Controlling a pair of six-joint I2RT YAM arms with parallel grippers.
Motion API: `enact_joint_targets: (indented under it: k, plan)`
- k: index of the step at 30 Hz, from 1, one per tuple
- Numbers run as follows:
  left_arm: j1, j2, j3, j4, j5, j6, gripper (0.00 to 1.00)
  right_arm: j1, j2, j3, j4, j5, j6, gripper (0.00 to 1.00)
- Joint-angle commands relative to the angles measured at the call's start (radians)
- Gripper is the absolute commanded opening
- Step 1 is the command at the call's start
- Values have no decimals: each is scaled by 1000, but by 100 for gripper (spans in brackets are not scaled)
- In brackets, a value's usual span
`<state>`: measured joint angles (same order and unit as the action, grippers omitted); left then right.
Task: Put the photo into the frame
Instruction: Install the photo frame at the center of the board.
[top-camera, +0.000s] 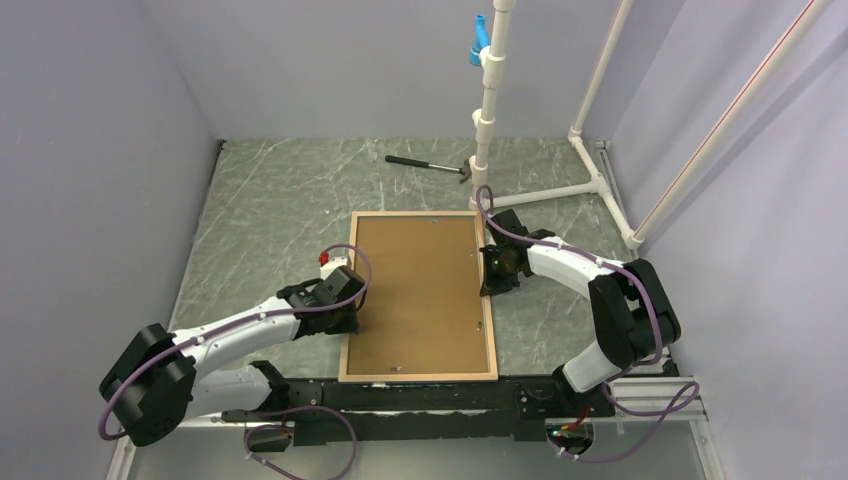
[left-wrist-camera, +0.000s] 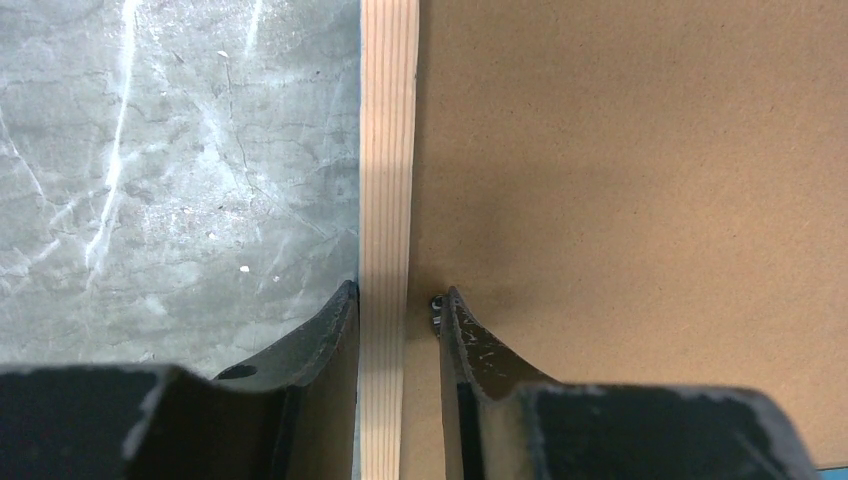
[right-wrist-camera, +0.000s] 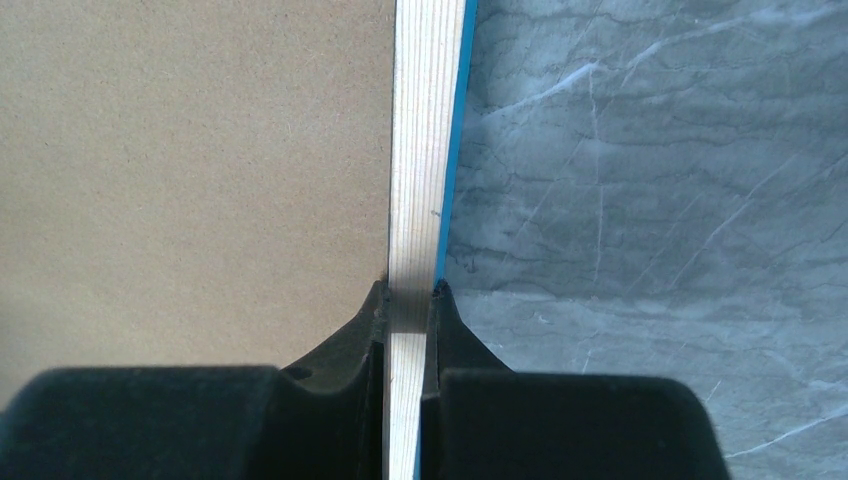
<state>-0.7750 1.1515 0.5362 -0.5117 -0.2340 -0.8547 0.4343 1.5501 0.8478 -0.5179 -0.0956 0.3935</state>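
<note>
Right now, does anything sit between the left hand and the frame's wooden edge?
A small metal clip does. The left hand straddles the left rail of the thin rectangular frame, which lies light-wood back up. One finger is outside the rail, the other over the brown backing board.

The frame (top-camera: 420, 378) lies flat, face-down, light wooden back upward.

A hammer (top-camera: 428, 166) lies flat at the far side of the grey marbled table (top-camera: 270, 210), just left of a white pipe stand (top-camera: 490, 90). A blue fitting (top-camera: 480, 40) sits high on its upright. A brown backing board (top-camera: 420, 290) lies flat mid-table.
</note>
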Motion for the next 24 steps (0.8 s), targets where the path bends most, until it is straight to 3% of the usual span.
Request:
enact_joint_targets:
  k: [1,4,9,10,15,20,22,24]
  plan:
    - [-23,13,-50,-66,29,4,11,0,2,7,16,10,-25,2]
    - [-23,12,-43,-75,24,13,0,-1,-2,7,15,9,-24,2]
    - [-22,1,-22,-99,16,28,0,0,-12,4,13,8,-24,2]
    - [-23,-4,-18,-101,18,31,2,-1,-12,3,14,6,-24,2]
    - [-22,-31,-20,-55,64,36,45,-1,-12,1,16,0,-22,2]
    - [-23,0,-21,-50,74,34,61,-1,-12,-2,19,-2,-24,2]
    - [-27,15,-20,-51,73,34,61,-56,-10,-4,21,-4,-24,2]
    - [-35,24,-17,-65,59,28,55,-1,-9,-4,21,-2,-24,2]
